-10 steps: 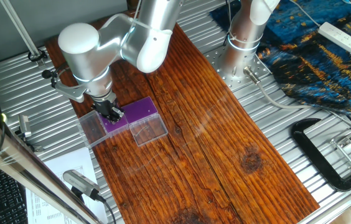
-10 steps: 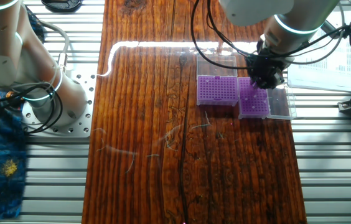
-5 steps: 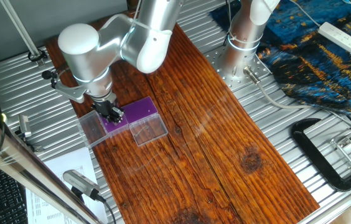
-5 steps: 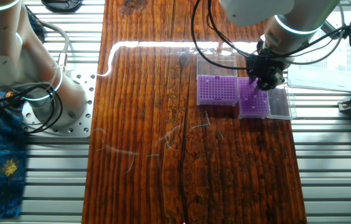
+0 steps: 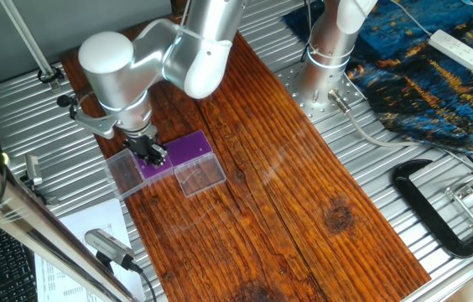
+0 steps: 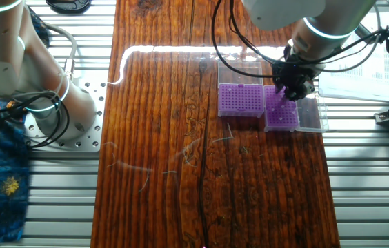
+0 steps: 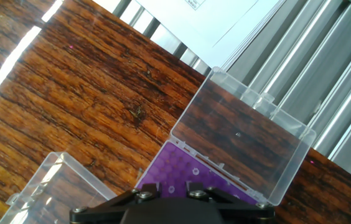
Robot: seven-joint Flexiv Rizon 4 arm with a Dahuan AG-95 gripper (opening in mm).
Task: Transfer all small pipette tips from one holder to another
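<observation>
The silver arm [image 5: 136, 63] is bent down over the table's [image 5: 304, 193] upper-left part. The gripper [image 5: 153, 153] is poised low over the left purple box [image 5: 159, 164]; finger spacing cannot be told. The second box [image 5: 193, 148] sits just beside. Pale tips [image 7: 195, 170] are glimpsed beneath, bottom centre in the hand view.

Glossy, streaky brown wooden tabletop [image 6: 167, 138] on ribbed bare-metal decking [image 5: 362, 193] — the holders [image 6: 241, 100] have matt purple perforated plastic tops and clear, shiny plastic lids [image 7: 241, 134]; the arm [image 5: 115, 71] is smooth satin silver metal
</observation>
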